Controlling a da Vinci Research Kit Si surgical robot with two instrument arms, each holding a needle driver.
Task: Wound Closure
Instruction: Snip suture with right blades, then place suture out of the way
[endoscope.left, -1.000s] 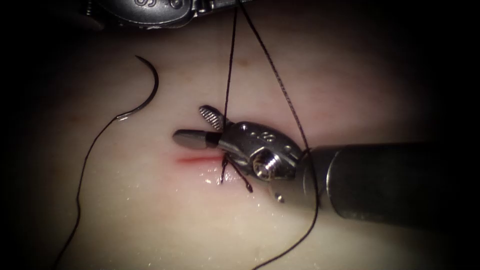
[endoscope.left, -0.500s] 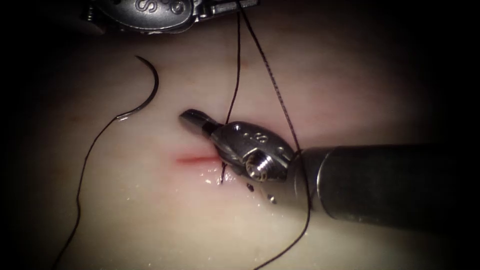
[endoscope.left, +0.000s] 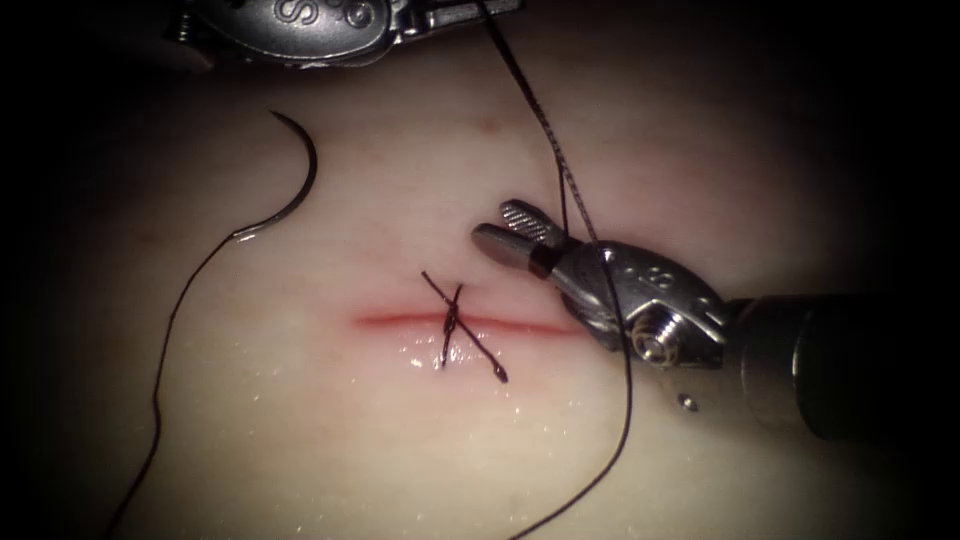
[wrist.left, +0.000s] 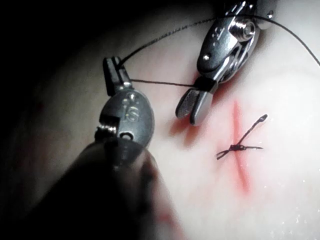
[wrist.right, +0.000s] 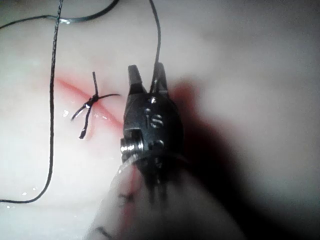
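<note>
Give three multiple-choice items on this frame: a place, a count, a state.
1. Where is the needle? A in a claw; B lying on the tissue left of the cut; C driven through the cut.
2. Knots on the cut? A one; B two; C three.
3. Right claw? A shut on needle; B shut on tissue; C open.
B: it lies free. A: a single knot with cut ends. C: jaws apart, holding nothing; left claw grips the thread.
</note>
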